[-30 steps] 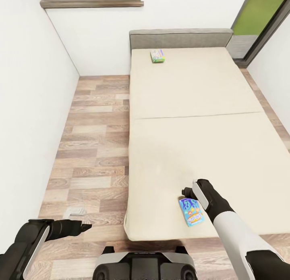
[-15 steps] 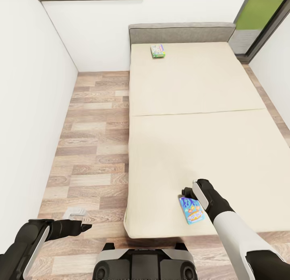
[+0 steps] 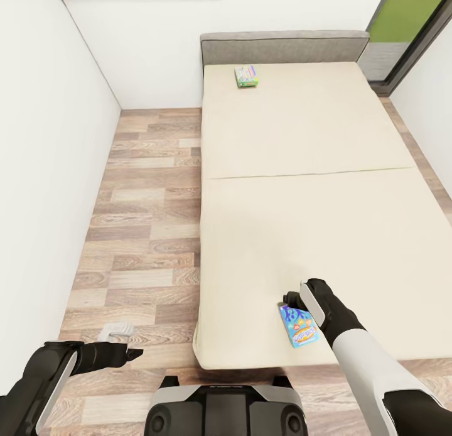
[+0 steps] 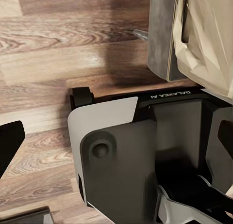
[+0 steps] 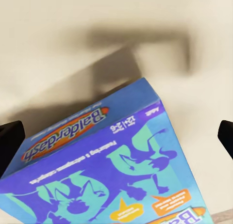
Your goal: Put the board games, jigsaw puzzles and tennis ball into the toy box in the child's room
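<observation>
Two board games lie on the bed [image 3: 301,172]: a blue board game [image 3: 298,327] at lower centre-right of the head view, a green board game [image 3: 246,76] far off at upper centre. The blue one sits just left of the right gripper [image 3: 294,299], long axis running up-frame; the right wrist view shows it between spread fingertips, ungrasped. The left gripper [image 3: 129,354] idles over floor at lower left, its grip unreadable

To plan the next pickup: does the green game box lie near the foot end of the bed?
No, the green game box lies at the headboard end of the bed.
</observation>
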